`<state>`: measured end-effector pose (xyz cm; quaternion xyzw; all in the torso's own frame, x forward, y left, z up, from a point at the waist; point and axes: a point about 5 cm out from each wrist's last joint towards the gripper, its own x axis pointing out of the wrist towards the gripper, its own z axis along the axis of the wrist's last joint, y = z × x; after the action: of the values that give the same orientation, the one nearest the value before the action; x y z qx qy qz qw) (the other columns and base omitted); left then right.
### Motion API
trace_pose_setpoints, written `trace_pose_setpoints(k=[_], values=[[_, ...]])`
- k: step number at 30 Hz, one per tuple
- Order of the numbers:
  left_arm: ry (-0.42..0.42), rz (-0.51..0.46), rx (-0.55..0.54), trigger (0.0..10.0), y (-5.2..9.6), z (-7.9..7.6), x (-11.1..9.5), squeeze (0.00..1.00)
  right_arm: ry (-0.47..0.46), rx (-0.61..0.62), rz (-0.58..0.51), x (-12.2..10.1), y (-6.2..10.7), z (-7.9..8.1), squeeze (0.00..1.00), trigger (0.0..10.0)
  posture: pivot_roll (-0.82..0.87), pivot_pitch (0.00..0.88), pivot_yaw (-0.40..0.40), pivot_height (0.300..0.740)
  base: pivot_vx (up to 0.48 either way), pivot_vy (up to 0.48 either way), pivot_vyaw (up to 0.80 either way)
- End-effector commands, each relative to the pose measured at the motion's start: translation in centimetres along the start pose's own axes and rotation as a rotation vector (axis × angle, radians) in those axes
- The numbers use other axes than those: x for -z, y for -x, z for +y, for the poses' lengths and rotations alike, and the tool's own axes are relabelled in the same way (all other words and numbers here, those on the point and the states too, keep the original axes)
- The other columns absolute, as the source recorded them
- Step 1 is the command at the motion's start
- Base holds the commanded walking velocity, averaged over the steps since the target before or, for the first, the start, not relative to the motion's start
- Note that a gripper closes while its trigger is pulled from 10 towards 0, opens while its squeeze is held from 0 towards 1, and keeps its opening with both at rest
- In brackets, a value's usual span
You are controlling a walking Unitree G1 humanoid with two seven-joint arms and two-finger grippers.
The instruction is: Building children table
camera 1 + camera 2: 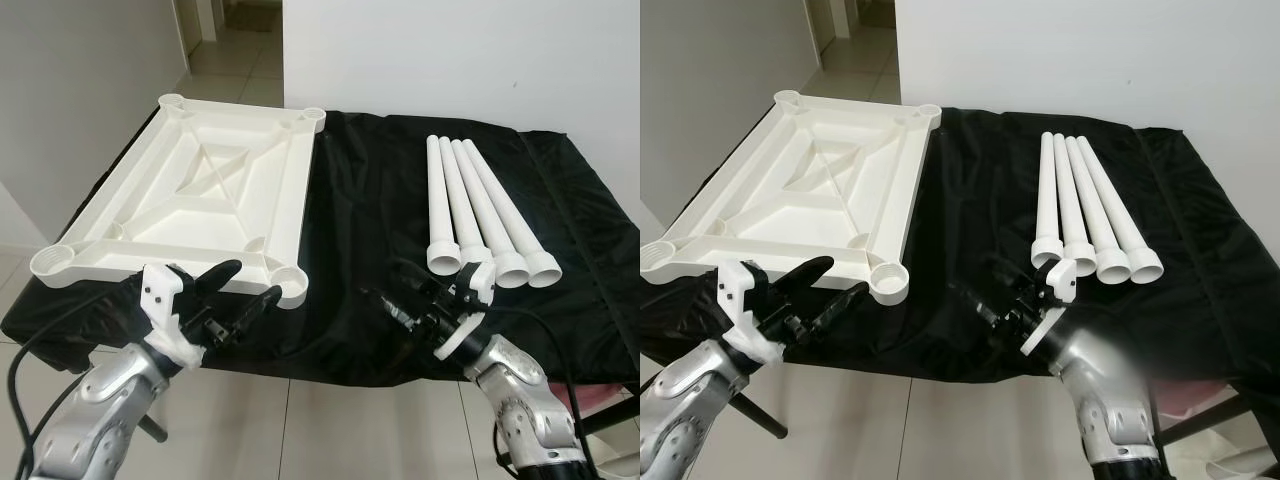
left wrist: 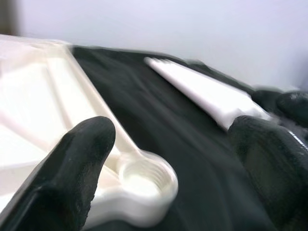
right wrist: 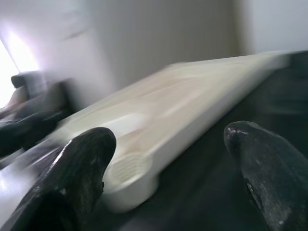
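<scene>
Over the black cloth, both claws, left and right, gape near the tabletop.

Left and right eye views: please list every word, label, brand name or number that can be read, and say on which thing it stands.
None: no readable text stands on any thing here.
The white plastic tabletop lying upside down, the four white plastic legs and the black cloth look plain.
The left claw and right claw bear no legible marking; the wrist views are blurred.
</scene>
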<state>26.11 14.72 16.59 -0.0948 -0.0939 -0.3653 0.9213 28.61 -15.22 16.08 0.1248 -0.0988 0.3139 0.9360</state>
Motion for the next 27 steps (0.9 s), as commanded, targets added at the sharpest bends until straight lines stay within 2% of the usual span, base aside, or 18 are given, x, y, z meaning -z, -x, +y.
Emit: trace_pose_setpoints(k=[1, 3, 5, 6, 8, 12, 13, 14, 15, 16, 17, 18, 21, 23, 25, 27], values=[[0.002, 0.052, -0.066, 10.0, -0.3, 0.6, 0.6, 0.0, -0.011, 0.128, 0.032, 0.3, -0.2, -1.1, 0.0, 10.0, -0.03, 0.0, 0.02, 0.74, 0.0, 0.0, 0.0], [0.008, 0.06, -0.087, 10.0, -0.6, 0.7, 0.6, 0.0, -0.023, 0.17, 0.038, 0.3, -0.4, -1.4, 0.0, 10.0, -0.03, 0.0, 0.02, 0.74, 0.0, 0.0, 0.0], [0.0, 0.05, -0.167, 10.0, -1.6, 1.2, 0.6, 0.0, 0.058, 0.342, -0.002, -0.2, -0.6, -2.8, 0.0, 10.0, -0.05, 0.0, 0.034, 0.74, 0.0, 0.0, 0.0], [0.0, 0.05, -0.167, 10.0, -1.6, 1.2, 0.6, 0.0, 0.058, 0.342, -0.002, -0.2, -0.6, -2.8, 0.0, 10.0, -0.05, 0.0, 0.034, 0.74, 0.0, 0.0, 0.0], [0.004, 0.037, -0.227, 10.0, -2.0, 1.9, 0.7, 0.0, 0.155, 0.452, -0.032, -0.7, -0.6, -3.4, 0.0, 10.0, -0.06, 0.0, 0.039, 0.74, 0.0, 0.0, 0.0], [-0.012, 0.035, -0.242, 10.0, -1.9, 2.1, 0.7, 0.0, 0.17, 0.491, -0.038, -0.8, -0.5, -3.6, 0.0, 10.0, -0.07, 0.0, 0.048, 0.74, 0.0, 0.0, 0.0], [-0.067, 0.077, -0.237, 10.0, -1.6, 2.6, 1.0, 0.0, 0.198, 0.54, -0.034, -0.8, -0.3, -4.0, 0.0, 10.0, -0.07, 0.0, 0.049, 0.74, 0.0, 0.0, 0.0], [-0.067, 0.077, -0.237, 10.0, -1.6, 2.6, 1.0, 0.0, 0.198, 0.54, -0.034, -0.8, -0.3, -4.0, 0.0, 10.0, -0.07, 0.0, 0.049, 0.74, 0.0, 0.0, 0.0], [-0.203, 0.156, -0.163, 10.0, -1.2, 2.9, 1.2, 0.0, 0.216, 0.577, -0.029, -0.9, 0.0, -4.4, 0.0, 10.0, -0.08, 0.0, 0.056, 0.74, 0.0, 0.0, 0.0], [-0.302, 0.222, -0.109, 10.0, -0.8, 3.4, 1.3, 0.0, 0.233, 0.598, -0.028, -1.0, 0.2, -4.8, 0.0, 10.0, -0.09, 0.0, 0.059, 0.74, 0.0, 0.0, 0.0], [-0.302, 0.222, -0.109, 10.0, -0.8, 3.4, 1.3, 0.0, 0.233, 0.598, -0.028, -1.0, 0.2, -4.8, 0.0, 10.0, -0.09, 0.0, 0.059, 0.74, 0.0, 0.0, 0.0], [-0.354, 0.24, -0.115, 10.0, -0.9, 4.2, 0.9, 0.0, 0.25, 0.615, -0.029, -1.2, 0.2, -5.0, 0.0, 10.0, -0.09, 0.0, 0.063, 0.74, 0.0, 0.0, 0.0], [-0.356, 0.223, -0.153, 10.0, -1.2, 4.9, 0.4, 0.0, 0.259, 0.623, -0.032, -1.4, 0.2, -5.1, 0.0, 10.0, -0.09, 0.0, 0.067, 0.74, 0.0, 0.0, 0.0], [-0.291, 0.149, -0.325, 10.0, -2.5, 6.6, -0.6, 0.0, 0.286, 0.668, -0.046, -1.7, 0.1, -5.6, 0.0, 10.0, -0.09, 0.0, 0.065, 0.74, 0.0, 0.0, 0.0], [-0.258, 0.13, -0.409, 10.0, -3.2, 7.1, -0.7, 0.0, 0.299, 0.708, -0.057, -1.8, 0.1, -6.0, 0.0, 10.0, -0.07, 0.0, 0.051, 0.74, 0.0, 0.0, 0.0], [-0.262, 0.112, -0.434, 10.0, -3.6, 6.9, -0.9, 0.0, 0.289, 0.745, -0.067, -1.9, 0.3, -6.4, 0.0, 10.0, -0.07, 0.0, 0.051, 0.74, 0.0, 0.0, 0.0]])
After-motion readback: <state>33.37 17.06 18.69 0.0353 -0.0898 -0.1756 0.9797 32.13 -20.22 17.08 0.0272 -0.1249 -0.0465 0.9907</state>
